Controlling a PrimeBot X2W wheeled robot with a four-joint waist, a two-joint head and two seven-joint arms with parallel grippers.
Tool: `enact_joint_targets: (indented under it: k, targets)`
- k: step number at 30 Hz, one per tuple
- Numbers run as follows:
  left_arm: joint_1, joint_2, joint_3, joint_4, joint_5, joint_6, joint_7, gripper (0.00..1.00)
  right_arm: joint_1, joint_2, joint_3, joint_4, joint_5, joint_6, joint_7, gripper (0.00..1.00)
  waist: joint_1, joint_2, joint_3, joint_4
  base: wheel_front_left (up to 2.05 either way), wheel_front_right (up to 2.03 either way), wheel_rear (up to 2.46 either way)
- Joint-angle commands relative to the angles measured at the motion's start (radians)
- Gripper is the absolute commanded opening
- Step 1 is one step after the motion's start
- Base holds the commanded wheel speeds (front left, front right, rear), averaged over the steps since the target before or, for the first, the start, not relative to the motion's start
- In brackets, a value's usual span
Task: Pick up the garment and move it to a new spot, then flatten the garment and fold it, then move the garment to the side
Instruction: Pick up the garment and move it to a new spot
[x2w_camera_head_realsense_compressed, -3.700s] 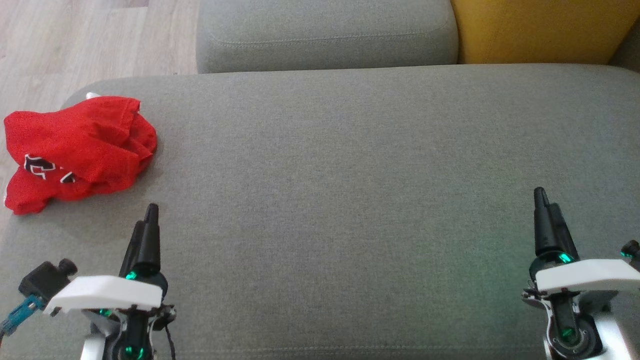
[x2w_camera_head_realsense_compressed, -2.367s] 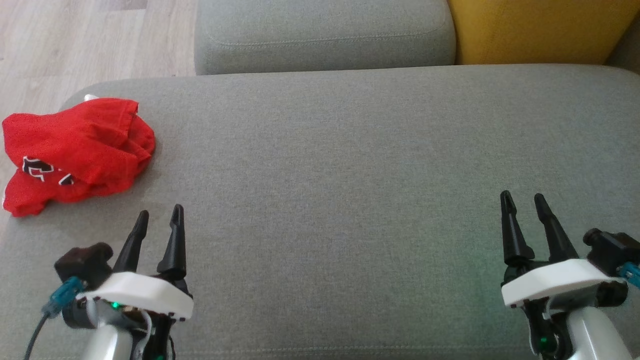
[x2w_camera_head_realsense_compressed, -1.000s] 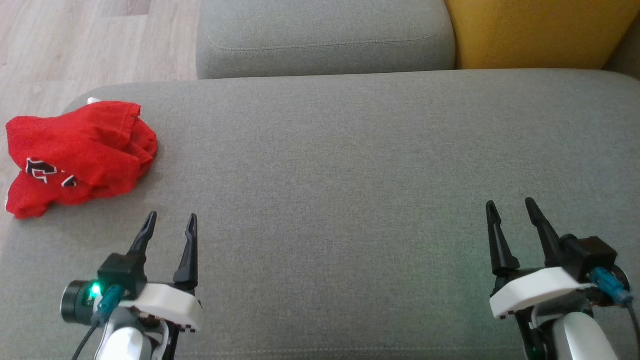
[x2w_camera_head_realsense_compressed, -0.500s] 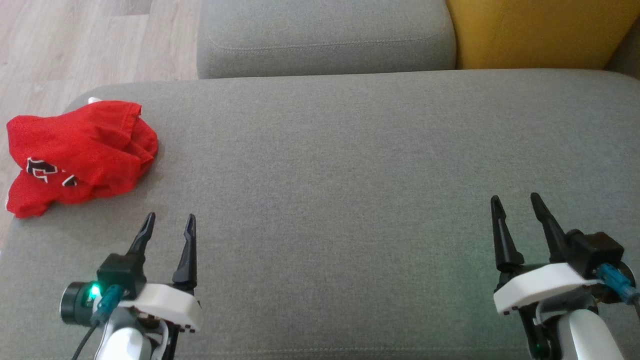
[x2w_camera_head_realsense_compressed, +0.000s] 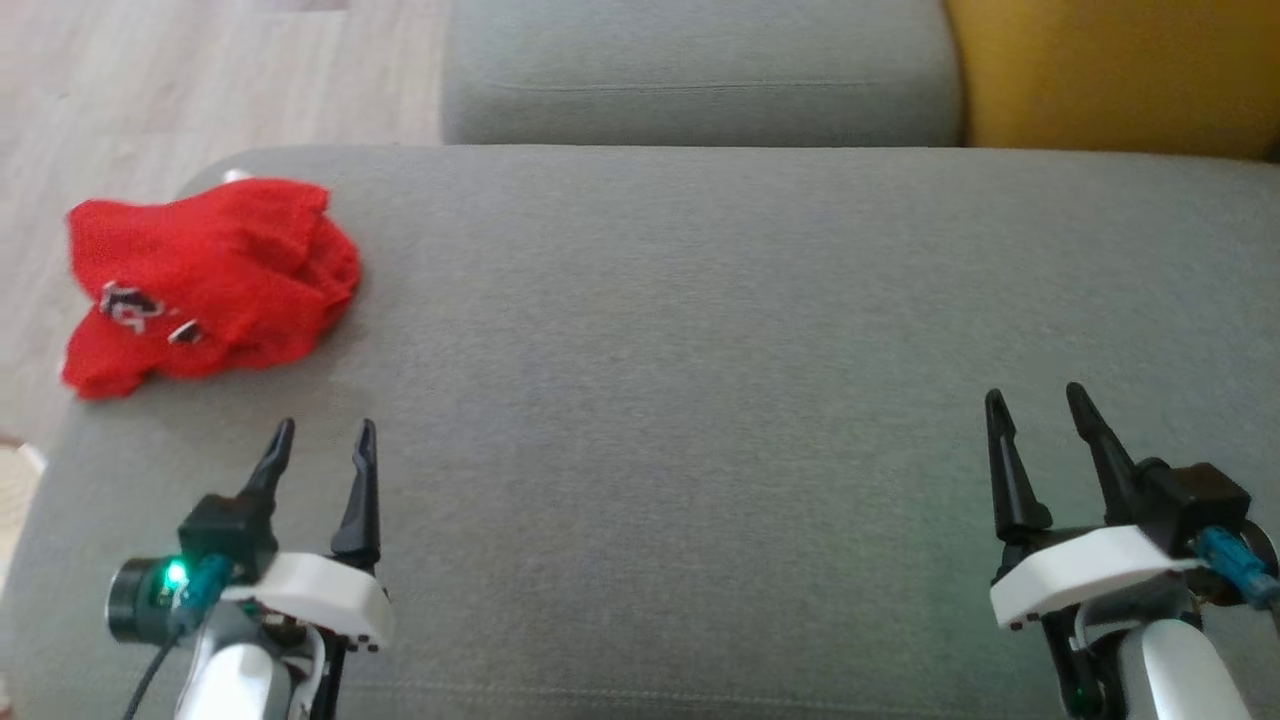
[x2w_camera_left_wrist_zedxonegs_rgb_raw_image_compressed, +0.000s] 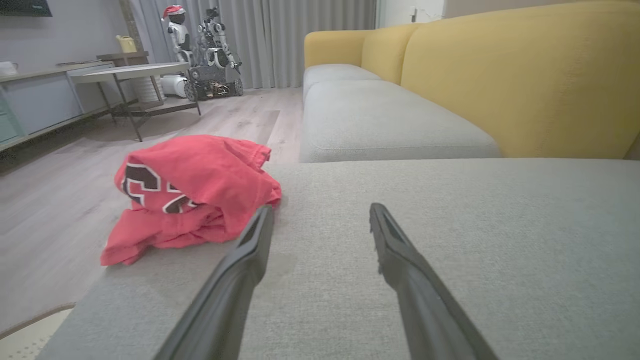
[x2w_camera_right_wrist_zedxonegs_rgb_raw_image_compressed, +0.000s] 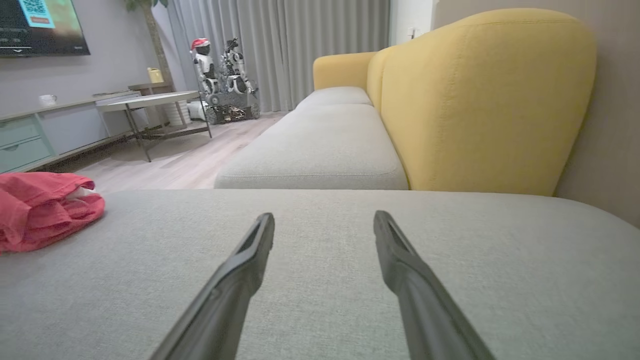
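Head view upper left: red shirt at sofa cushion edge may fall if left claw, apart like right claw, nudges it.

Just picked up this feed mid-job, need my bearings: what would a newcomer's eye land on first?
The crumpled red garment grabs the eye, bunched at the far left corner of the wide grey cushion, near the wooden floor. Next come the left gripper and right gripper, both open and empty at the near side, the left one just short of the garment. A yellow backrest glows at the far right.
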Motion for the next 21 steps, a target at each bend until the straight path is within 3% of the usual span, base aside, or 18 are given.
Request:
enact_joint_targets:
  k: [1,12,21]
  targets:
    - [-0.061,0.027,0.041,-0.027,-0.008,0.01,0.002,1.0,-0.018,-0.001,0.026,-0.043,-0.006,-0.001,0.005,1.0,0.0,0.0,-0.001,0.033,0.0,0.0,0.0]
    - [-0.064,0.055,0.076,-0.034,-0.026,0.034,0.002,1.0,-0.001,0.003,0.06,-0.089,-0.001,-0.001,0.015,1.0,0.0,0.0,-0.003,0.242,0.0,0.0,0.0]
    - [-0.05,0.069,0.094,-0.044,-0.048,0.044,0.004,1.0,0.008,0.004,0.082,-0.102,0.01,-0.001,0.02,1.0,0.0,0.0,-0.009,0.337,0.0,0.0,0.0]
